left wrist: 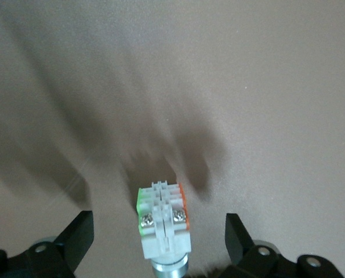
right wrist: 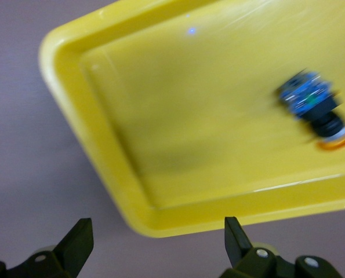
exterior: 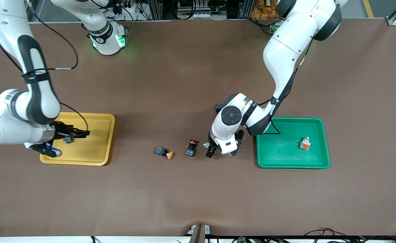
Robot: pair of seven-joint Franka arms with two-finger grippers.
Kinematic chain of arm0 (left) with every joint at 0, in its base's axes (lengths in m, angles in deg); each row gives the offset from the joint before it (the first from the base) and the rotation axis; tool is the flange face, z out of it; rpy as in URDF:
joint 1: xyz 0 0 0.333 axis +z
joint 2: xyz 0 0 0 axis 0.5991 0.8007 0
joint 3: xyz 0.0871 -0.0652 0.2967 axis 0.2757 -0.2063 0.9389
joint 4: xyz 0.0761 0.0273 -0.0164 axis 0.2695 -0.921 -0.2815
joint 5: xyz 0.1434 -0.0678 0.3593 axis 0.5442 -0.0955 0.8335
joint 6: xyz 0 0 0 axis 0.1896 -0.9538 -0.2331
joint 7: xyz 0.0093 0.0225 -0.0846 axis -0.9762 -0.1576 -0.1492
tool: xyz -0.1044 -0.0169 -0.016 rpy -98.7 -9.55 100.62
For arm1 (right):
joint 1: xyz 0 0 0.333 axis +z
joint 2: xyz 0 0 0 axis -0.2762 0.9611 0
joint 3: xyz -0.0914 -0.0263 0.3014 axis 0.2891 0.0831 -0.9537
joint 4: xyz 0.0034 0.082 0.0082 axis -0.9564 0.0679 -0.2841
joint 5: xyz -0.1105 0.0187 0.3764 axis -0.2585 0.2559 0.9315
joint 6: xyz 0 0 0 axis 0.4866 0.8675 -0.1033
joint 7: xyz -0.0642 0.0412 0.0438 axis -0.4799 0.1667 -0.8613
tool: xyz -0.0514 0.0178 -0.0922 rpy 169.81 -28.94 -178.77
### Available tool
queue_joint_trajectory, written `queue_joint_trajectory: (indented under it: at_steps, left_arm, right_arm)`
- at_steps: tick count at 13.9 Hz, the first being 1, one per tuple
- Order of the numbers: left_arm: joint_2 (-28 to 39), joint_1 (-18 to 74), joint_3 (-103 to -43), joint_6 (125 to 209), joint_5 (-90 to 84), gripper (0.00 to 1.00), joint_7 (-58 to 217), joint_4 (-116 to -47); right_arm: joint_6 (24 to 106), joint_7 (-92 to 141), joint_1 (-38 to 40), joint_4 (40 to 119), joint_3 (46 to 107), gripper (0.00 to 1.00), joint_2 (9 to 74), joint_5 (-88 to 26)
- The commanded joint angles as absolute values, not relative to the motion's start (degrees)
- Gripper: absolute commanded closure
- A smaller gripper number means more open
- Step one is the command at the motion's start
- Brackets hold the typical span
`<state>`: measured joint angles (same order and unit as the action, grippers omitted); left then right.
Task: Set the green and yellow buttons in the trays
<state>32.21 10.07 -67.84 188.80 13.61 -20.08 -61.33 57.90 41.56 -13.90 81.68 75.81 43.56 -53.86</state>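
Brown worktop (exterior: 184, 189) carries a yellow tray (exterior: 96, 158) toward the right arm's end and a green tray (exterior: 268, 158) toward the left arm's end. Right gripper (right wrist: 155, 243) hangs over the yellow tray's edge, fingers apart, empty; one yellow-capped button (right wrist: 314, 107) lies in that tray. Left gripper (left wrist: 158, 237) is low between the trays, fingers apart either side of a whitish button (left wrist: 163, 223), not clamped. Second whitish button (exterior: 305, 143) lies in the green tray. Loose between the trays: another yellow-capped button (exterior: 164, 152), red-capped switch (exterior: 191, 147).
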Motion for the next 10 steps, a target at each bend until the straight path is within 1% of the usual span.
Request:
queue_joint_trajectory:
  at_steps: [1,2,5,6,8,10]
  left_arm:
    - [32.9,6.9,-64.4,190.0,13.5,0.79,-20.9,-60.4]
    - [32.9,5.8,-63.2,190.0,13.4,1.00,-20.9,-60.4]
    - [32.6,5.7,-63.0,190.0,13.3,1.00,-21.0,-60.4]
    - [32.2,5.7,-63.0,190.0,13.3,1.00,-21.0,-60.4]
    - [31.3,5.9,-63.0,189.5,13.3,1.00,-20.9,-60.4]
    - [29.4,6.4,-62.9,187.7,13.4,1.00,-20.8,-60.3]
  right_arm:
    - [57.8,49.0,-11.0,81.3,76.3,0.00,42.6,-49.5]
    - [58.2,51.9,-10.7,80.9,76.3,0.00,42.8,-48.3]
    - [59.1,58.5,-10.2,80.7,76.3,0.00,42.9,-47.9]
    - [59.7,62.7,-8.2,80.5,76.3,0.00,42.8,-47.9]
    - [64.1,74.9,-5.1,80.4,76.3,0.00,43.1,-48.0]
    - [67.9,81.9,-2.6,80.0,76.3,0.00,43.6,-47.8]
